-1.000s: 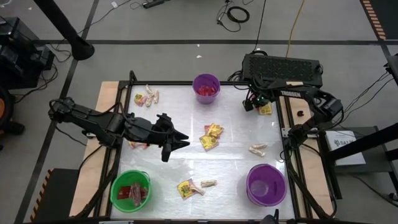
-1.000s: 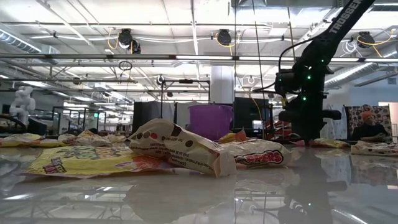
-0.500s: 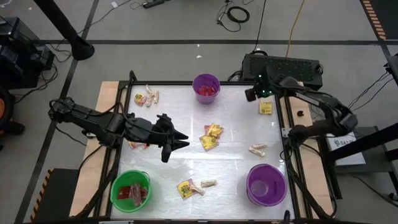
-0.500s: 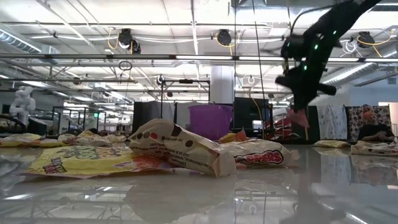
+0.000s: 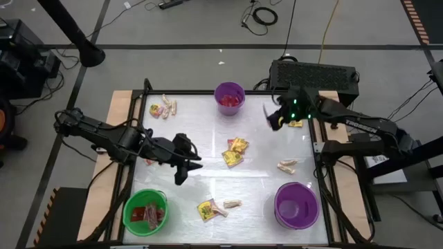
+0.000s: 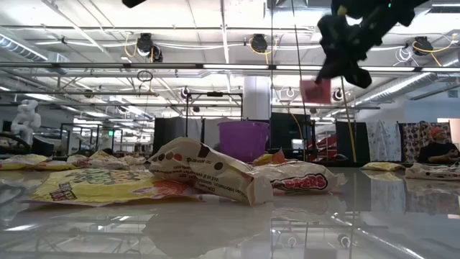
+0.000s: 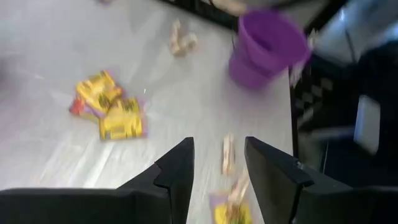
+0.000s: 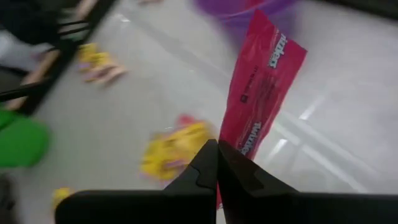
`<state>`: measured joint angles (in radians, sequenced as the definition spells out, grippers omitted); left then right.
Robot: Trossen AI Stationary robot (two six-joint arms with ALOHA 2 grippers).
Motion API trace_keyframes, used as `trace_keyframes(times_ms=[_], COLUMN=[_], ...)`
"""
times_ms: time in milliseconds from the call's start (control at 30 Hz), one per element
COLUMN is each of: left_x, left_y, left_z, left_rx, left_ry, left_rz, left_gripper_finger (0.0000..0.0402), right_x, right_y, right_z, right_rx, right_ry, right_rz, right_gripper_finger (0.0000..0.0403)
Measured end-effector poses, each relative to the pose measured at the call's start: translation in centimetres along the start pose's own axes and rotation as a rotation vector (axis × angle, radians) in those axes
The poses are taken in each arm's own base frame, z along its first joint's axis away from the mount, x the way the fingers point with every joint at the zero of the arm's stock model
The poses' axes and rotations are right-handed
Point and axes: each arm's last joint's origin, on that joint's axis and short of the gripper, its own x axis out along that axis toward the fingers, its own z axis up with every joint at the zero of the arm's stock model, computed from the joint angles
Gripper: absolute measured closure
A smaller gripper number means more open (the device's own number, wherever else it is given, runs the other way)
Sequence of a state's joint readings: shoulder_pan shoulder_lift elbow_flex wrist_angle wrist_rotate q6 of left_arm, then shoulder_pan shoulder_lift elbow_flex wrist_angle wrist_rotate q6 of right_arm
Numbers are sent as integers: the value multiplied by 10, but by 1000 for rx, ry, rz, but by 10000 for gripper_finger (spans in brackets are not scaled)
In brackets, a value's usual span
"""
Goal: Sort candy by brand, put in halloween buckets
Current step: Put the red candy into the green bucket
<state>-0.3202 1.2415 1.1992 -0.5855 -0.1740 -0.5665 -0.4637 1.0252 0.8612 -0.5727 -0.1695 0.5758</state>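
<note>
Red packet (image 8: 264,93) pinched in right gripper (image 8: 217,163), apparently above table.

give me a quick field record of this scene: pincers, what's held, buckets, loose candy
right pincer: shut on red packet, raised over the table's far right
left pincer: open, empty, above the table's left middle
far purple bucket: holds red pieces
green bucket: red packets inside
near purple bucket: contents unclear
yellow packets: loose at centre
tan pieces: loose on the right
</note>
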Motion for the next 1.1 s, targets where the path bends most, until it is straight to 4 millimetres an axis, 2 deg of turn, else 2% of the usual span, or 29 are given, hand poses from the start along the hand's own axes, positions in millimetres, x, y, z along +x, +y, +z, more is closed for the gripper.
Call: trace_keyframes(times_ms=[167,300,533,667,867,1100], left_x=[-2,-7,-17,-17,-19,-23], left_y=[-2,-6,-20,-25,-27,-31], left_z=[-16,-32,-55,-67,-79,-85], left_rx=[100,172,300,382,432,463], left_ry=[142,258,372,402,446,475], left_rz=[0,22,-2,-28,-28,-36], left_gripper_finger=[252,252,252,252,252,252], right_x=[10,26,80,115,164,209], right_y=[51,95,162,192,239,269], right_z=[-23,-49,-105,-128,-133,-117], right_rx=[15,24,32,68,7,-126], right_ry=[-17,-33,-95,-101,-27,73], right_rz=[144,268,512,547,456,386], right_gripper_finger=[402,402,402,402,402,402])
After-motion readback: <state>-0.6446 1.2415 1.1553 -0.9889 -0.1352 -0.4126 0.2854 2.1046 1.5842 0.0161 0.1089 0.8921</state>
